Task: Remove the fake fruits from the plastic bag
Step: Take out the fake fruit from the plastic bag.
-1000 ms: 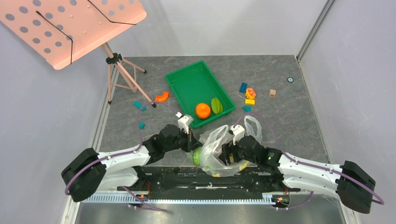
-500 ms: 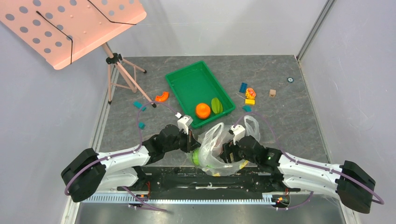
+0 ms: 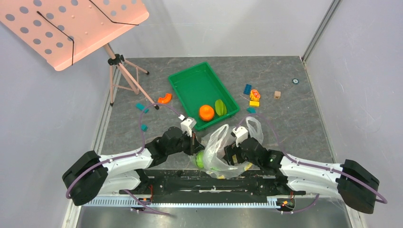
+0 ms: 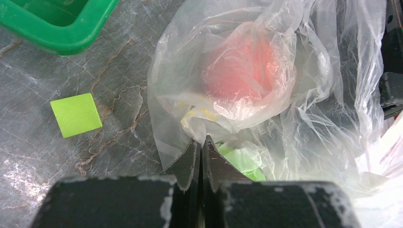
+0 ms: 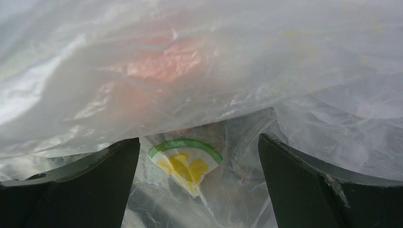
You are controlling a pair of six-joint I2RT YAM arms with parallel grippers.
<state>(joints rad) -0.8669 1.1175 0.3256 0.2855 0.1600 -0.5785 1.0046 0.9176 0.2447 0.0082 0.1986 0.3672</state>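
The clear plastic bag [image 3: 219,149] lies crumpled between my two grippers at the table's near edge. My left gripper [image 4: 201,142] is shut on a fold of the bag [image 4: 304,95]. Inside it, the pink peach [image 4: 242,66] shows through the film, and a green fruit [image 3: 201,159] sits at the bag's left end. My right gripper [image 5: 199,147] is open, its fingers [image 5: 304,175] pushed into the bag [image 5: 285,85], with the peach [image 5: 157,66] ahead behind plastic. The round orange [image 3: 206,112] and the green ribbed oval piece [image 3: 220,107] lie in the green tray [image 3: 190,85].
An orange curved toy piece [image 3: 164,98] lies left of the tray. Small blocks [image 3: 254,96] sit to its right and teal ones [image 3: 141,107] to its left. A tripod stand [image 3: 121,71] with a pink perforated board stands at the back left. A green square sticker [image 4: 76,114] lies on the table.
My right gripper has hardly moved, and the bag's handles sit much as before. The left arm has not moved.
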